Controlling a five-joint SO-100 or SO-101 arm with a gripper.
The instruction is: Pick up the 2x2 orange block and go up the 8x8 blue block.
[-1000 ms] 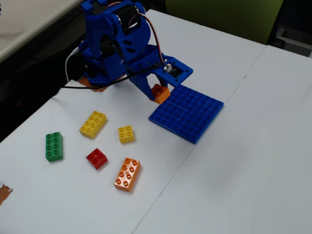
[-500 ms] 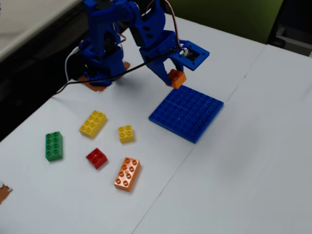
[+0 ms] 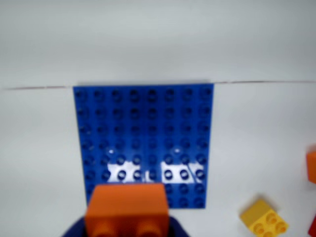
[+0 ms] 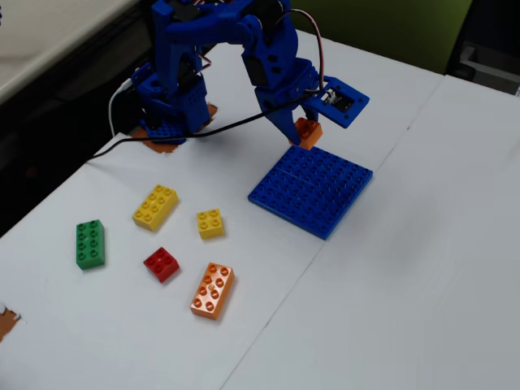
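the jaws (image 4: 302, 138) are closed on the orange block (image 4: 307, 131), holding it clear of the worktop (image 4: 422, 268); in the fixed view it hangs at the edge of the blue plate (image 4: 313, 189) nearest the arm, just above it and apparently not touching; in the wrist view the block (image 3: 126, 209) fills the bottom centre, with the plate (image 3: 143, 133) spread beyond it, its near edge partly hidden behind the block.

the lift looks done, so the step in hand is, as i judge it, carrying the block in over the plate and setting it on the studs; to do that well, move forward first and keep the height, so the block's underside does not catch the plate's edge or push the plate along the smooth worktop; the plate lies loose, so any sideways shove could slide it.

aim well inside the rim instead of the first row, where a half-seated block could tip off; the block's sides look roughly square with the stud rows in the wrist view; hold that alignment on the way down; lower straight and gently, and let go only when the block sits flat.

the yellow brick (image 3: 264, 222), the red brick (image 4: 162, 263) and the long orange brick (image 4: 212, 290) lie well off this path; glare on the plate's near rows hides some studs in the wrist view.
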